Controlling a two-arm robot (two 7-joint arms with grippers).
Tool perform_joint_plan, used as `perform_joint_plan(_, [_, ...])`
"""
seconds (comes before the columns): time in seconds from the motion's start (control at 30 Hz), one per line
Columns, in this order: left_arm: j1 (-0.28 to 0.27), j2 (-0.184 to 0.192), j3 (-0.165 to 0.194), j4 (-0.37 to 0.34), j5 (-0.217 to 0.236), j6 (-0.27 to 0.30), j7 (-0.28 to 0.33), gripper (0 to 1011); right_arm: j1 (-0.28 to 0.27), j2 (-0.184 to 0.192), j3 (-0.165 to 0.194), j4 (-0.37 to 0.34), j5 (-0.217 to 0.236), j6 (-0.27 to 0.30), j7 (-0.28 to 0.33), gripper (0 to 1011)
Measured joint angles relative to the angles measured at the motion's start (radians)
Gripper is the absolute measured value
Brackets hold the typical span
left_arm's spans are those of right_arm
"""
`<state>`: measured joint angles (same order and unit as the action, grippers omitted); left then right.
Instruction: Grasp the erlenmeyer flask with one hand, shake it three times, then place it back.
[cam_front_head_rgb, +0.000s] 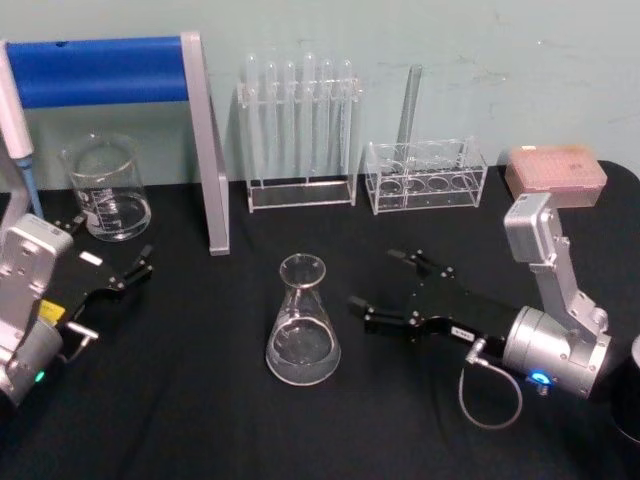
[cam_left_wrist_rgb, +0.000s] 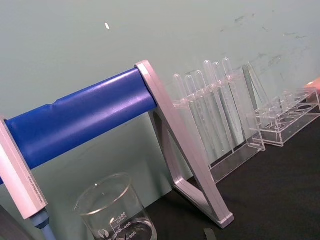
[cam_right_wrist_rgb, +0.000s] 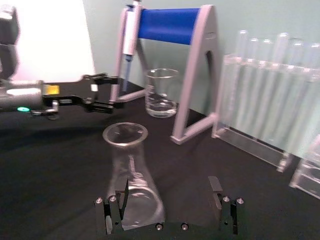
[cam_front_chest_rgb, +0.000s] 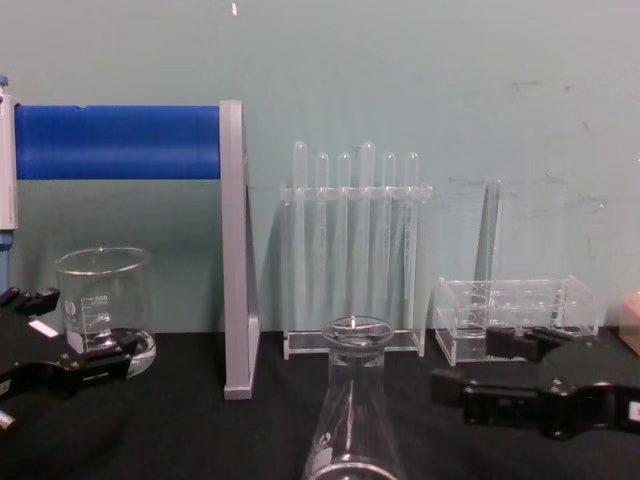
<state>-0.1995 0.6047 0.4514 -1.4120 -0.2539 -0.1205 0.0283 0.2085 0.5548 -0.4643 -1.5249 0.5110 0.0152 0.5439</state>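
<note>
While checking the approach, noted erlenmeyer flask (cam_front_head_rgb: 303, 325) upright near the middle of the table (cam_front_head_rgb: 200, 420), toward its front edge, long axis vertical. Found right gripper (cam_front_head_rgb: 375, 278) just beside it on the right-edge side, jaws spread wide, aimed at the flask's body, not touching. Judged flask off-centre to that gap. Logged left gripper (cam_front_head_rgb: 118, 278), also spread, farther off near the left edge by the beaker (cam_front_head_rgb: 105, 190). Judged pipette stand (cam_front_head_rgb: 205, 150) and test-tube rack (cam_front_head_rgb: 300, 130) along the back edge well clear.

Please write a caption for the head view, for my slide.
Open right claw beside the upright erlenmeyer flask, flask not yet grasped; left claw idle near the beaker.
</note>
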Motion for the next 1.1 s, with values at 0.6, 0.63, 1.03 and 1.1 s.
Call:
perform_joint_plan(0.6, [0.000,0.000,0.000,0.000,0.000,0.000,0.000,1001,0.057,-0.038,-0.058,0.038,0.003,0.014,0.075,1000])
perform_joint_plan(0.63, [0.000,0.000,0.000,0.000,0.000,0.000,0.000,1001,0.062,-0.040,-0.063,0.042,0.000,0.013,0.079,1000])
perform_joint_plan(1.03, [0.000,0.000,0.000,0.000,0.000,0.000,0.000,1001,0.108,-0.068,-0.090,0.089,-0.023,-0.003,0.093,1000])
perform_joint_plan(1.1, [0.000,0.000,0.000,0.000,0.000,0.000,0.000,1001,0.119,-0.075,-0.095,0.100,-0.026,-0.004,0.097,1000])
